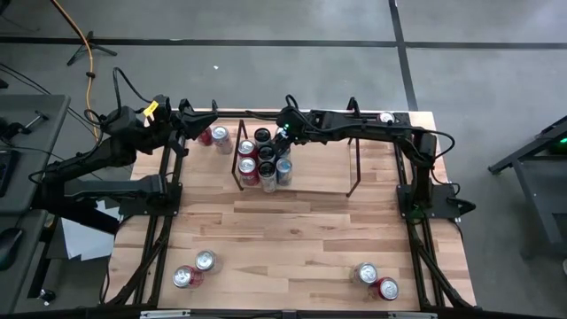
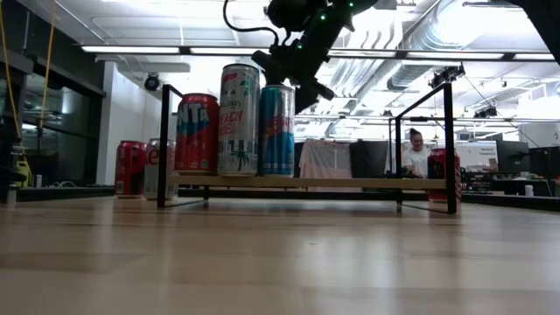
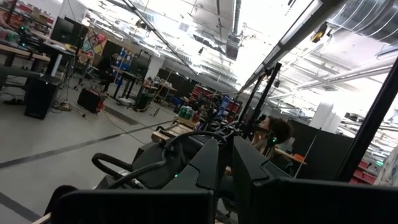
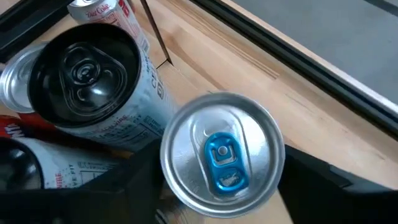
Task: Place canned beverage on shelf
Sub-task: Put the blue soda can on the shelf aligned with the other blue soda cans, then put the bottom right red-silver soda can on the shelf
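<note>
The shelf stands at the table's far middle, with several cans grouped on its left end. The canned beverage, blue with a silver top and blue tab, stands upright by its base on the shelf top at the right of that group. My right gripper slants down over it, open, one finger on either side of the can's top; whether they still touch the can I cannot tell. My left gripper is shut on nothing, raised at the far left.
A black-topped can stands close beside the blue one. A red can and a mostly silver can stand on the table left of the shelf, and one can at the far right. Two pairs of cans lie near the front edge, with bare wood between.
</note>
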Motion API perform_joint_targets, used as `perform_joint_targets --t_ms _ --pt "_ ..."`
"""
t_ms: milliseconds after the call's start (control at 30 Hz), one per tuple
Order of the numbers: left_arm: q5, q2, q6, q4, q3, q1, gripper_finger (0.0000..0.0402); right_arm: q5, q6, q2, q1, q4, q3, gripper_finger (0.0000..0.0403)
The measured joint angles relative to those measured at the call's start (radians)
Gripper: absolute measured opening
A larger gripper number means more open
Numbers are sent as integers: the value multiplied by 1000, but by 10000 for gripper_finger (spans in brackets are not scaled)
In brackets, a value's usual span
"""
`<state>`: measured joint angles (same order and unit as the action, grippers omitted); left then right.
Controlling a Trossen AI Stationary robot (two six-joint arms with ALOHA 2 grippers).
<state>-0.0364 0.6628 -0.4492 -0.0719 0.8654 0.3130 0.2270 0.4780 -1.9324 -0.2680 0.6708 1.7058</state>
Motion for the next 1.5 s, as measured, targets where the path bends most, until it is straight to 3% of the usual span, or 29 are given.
perform_joint_targets --t_ms 133,433,667,833,967,1133,1267,1367,1500 --pt "0 0 0 0 0 0 3 -19 19 -2 2 0 0 293" --pt "-1 0 0 0 0 0 3 -25 3 0 0 3 5 300" --pt "-1 0 6 0 0 0 3 -9 -124 2 -21 95 117 301" --pt "-1 -1 46 0 0 0 3 -1 -303 6 -26 268 248 301" --pt "-1 -16 110 7 0 0 3 8 -395 58 -9 363 269 301" --pt "-1 -38 199 109 0 0 3 0 -375 214 5 333 113 289" --pt "-2 -41 225 162 -17 -1 3 -50 -255 372 33 151 -109 267" --pt "-4 -41 217 79 -84 -12 3 -100 -175 474 70 -73 -284 238" --pt "-14 -40 149 -189 -227 -52 3 -117 -98 557 118 -335 -445 168"
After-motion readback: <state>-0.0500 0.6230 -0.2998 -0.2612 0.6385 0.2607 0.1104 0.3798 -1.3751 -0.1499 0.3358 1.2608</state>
